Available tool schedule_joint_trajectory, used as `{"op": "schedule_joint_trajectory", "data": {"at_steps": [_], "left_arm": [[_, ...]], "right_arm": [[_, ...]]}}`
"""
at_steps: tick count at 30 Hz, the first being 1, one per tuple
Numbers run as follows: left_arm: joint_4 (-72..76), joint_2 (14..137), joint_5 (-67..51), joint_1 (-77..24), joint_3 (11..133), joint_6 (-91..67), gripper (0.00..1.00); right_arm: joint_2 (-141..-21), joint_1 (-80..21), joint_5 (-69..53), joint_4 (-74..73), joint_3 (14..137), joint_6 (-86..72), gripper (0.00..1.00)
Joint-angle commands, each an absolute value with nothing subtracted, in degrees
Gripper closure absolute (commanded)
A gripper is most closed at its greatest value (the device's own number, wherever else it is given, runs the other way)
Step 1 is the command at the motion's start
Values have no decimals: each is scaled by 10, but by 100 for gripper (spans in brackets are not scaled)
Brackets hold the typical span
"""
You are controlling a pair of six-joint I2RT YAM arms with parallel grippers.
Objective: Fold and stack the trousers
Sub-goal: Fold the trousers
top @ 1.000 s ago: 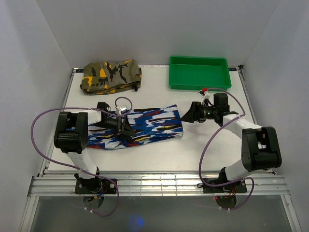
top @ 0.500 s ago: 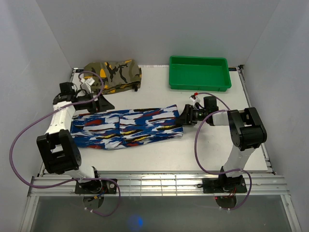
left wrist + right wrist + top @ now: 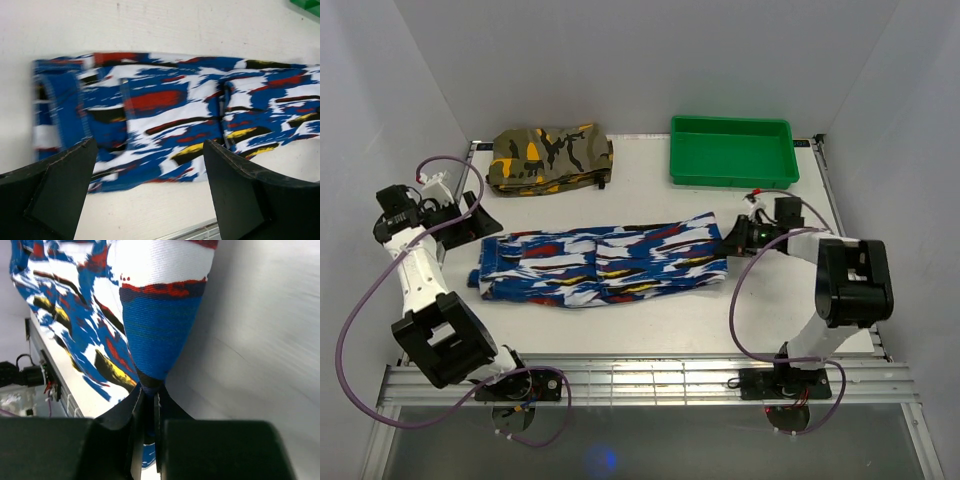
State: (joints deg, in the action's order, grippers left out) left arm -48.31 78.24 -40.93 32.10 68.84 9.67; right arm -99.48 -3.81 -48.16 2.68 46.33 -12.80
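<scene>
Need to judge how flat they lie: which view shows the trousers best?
Top external: the trousers show at full length, spread across the table. Left wrist crops one end, seen beyond the open left tool. Right wrist shows just the end pinched in the shut right tool.

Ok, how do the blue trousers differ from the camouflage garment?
The trousers are blue with white, red and black streaks; the camouflage garment is olive-brown with orange and black patches. The trousers lie stretched out across the table; the camouflage garment sits folded compact at the far left. The right end effector pinches the trousers' end; nothing touches the camouflage garment. Both are soft fabric.
</scene>
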Motion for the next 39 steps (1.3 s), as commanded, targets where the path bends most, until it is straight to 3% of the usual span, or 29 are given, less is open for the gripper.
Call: {"op": "schedule_joint_trajectory", "data": {"at_steps": [1, 7, 9, 12, 18, 24, 29, 39], "left_arm": [[-535, 787, -415, 346, 695, 135, 2], [-552, 797, -482, 348, 635, 199, 8], [-549, 801, -521, 344, 600, 223, 4], [-520, 815, -544, 302, 557, 215, 7], [-394, 853, -527, 223, 507, 121, 9], [-299, 915, -505, 207, 504, 41, 14], [-275, 954, -497, 176, 519, 33, 21], [-221, 964, -556, 152, 502, -19, 21]], "right_arm": [[-890, 63, -493, -134, 477, -9, 92], [-819, 193, -500, -355, 559, 142, 92], [-816, 210, -512, -416, 595, 177, 92], [-806, 216, -526, -446, 617, 179, 92], [-795, 217, -554, -388, 628, 80, 92], [-779, 211, -570, -272, 629, -81, 92], [-773, 164, -557, -183, 623, -172, 92], [-797, 56, -497, -99, 627, -253, 92]]}}
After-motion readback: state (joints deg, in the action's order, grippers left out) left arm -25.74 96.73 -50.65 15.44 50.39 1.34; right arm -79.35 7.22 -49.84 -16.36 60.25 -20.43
